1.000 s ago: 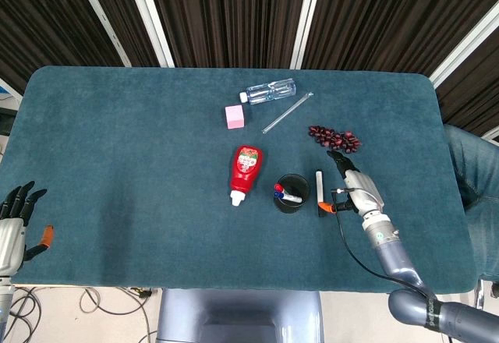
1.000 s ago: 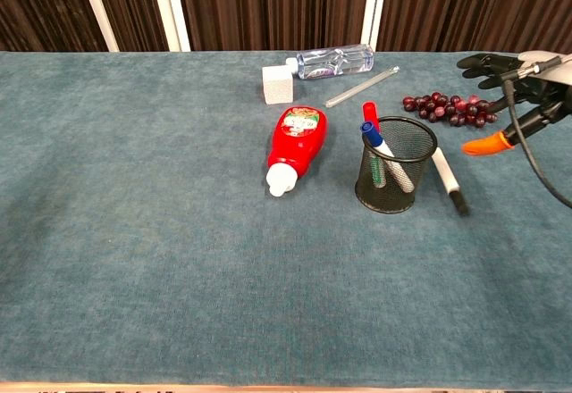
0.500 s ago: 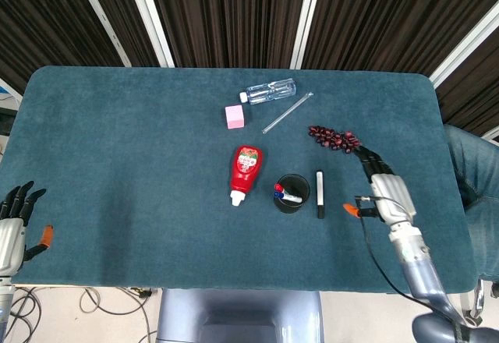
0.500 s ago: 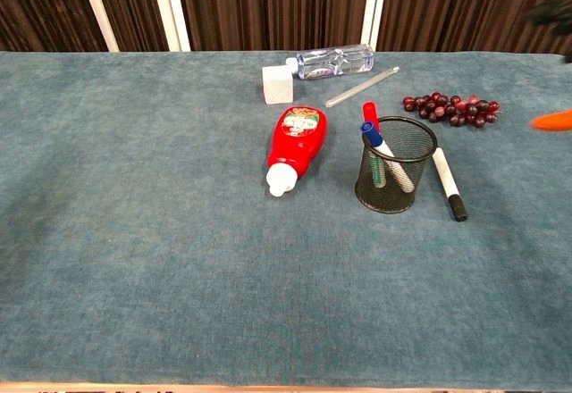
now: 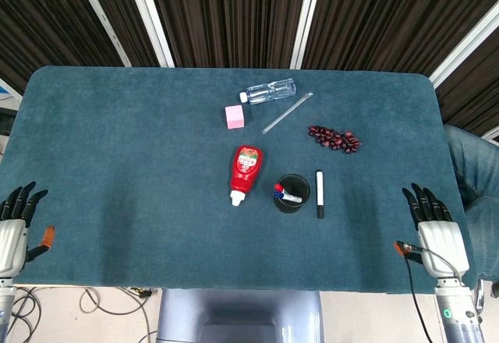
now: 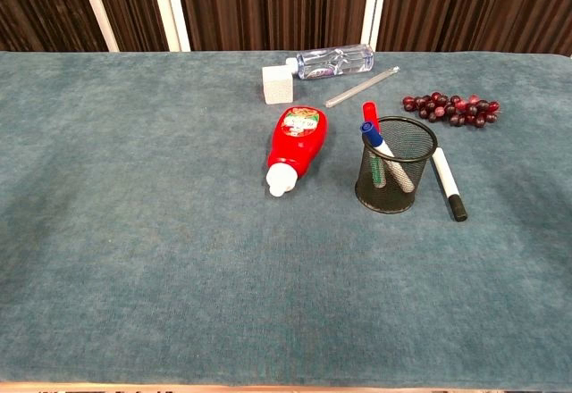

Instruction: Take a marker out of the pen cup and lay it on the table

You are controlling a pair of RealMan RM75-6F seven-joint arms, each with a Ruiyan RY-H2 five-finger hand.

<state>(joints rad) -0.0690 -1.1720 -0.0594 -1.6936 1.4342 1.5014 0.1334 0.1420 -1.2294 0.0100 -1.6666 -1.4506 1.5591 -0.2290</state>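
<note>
A black mesh pen cup [image 5: 292,193] [image 6: 395,164] stands near the table's middle, with a red-capped and a blue-capped marker [image 6: 382,147] leaning in it. A white marker with a black cap [image 5: 319,193] [image 6: 446,182] lies flat on the cloth just right of the cup. My right hand [image 5: 435,233] hovers at the table's front right corner, fingers spread, holding nothing. My left hand [image 5: 14,230] is at the front left edge, fingers apart and empty. Neither hand shows in the chest view.
A red ketchup bottle [image 5: 244,173] lies left of the cup. Behind are a pink cube [image 5: 235,116], a clear water bottle [image 5: 269,91], a glass rod [image 5: 287,112] and a bunch of dark grapes [image 5: 334,138]. The table is covered in teal cloth [image 5: 125,148].
My right hand has drawn back from beside the white marker to the front right corner and left the chest view. The marker stays flat beside the cup. The left hand is still.
</note>
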